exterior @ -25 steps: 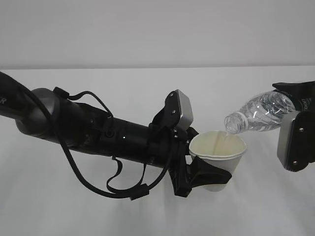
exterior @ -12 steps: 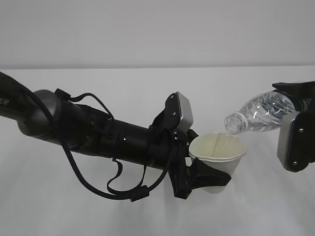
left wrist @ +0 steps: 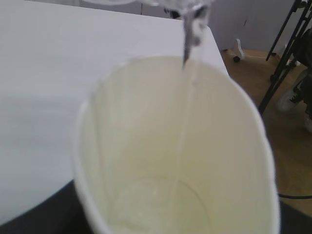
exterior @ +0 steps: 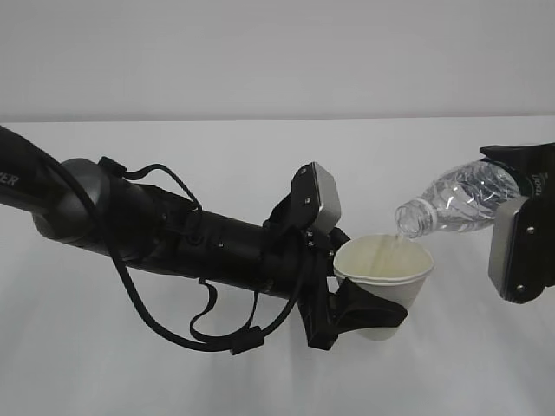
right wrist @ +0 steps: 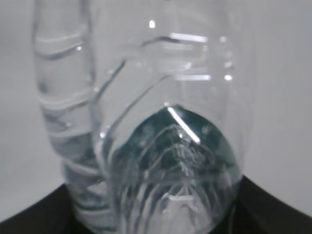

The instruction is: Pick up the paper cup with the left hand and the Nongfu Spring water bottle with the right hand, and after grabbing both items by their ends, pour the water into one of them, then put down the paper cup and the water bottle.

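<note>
White table (exterior: pixel 130 381); water (left wrist: pixel 186 97) stream into paper cup (left wrist: pixel 234 161) clear only at left wrist.

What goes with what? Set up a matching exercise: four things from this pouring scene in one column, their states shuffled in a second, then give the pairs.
Things:
1. paper cup
2. Nongfu Spring water bottle
3. water
4. table

States:
A. falling in a thin stream
B. white and bare below the arms
C. tipped, mouth down to the left
D. held off the table, mouth up

Pairs: 1-D, 2-C, 3-A, 4-B
</note>
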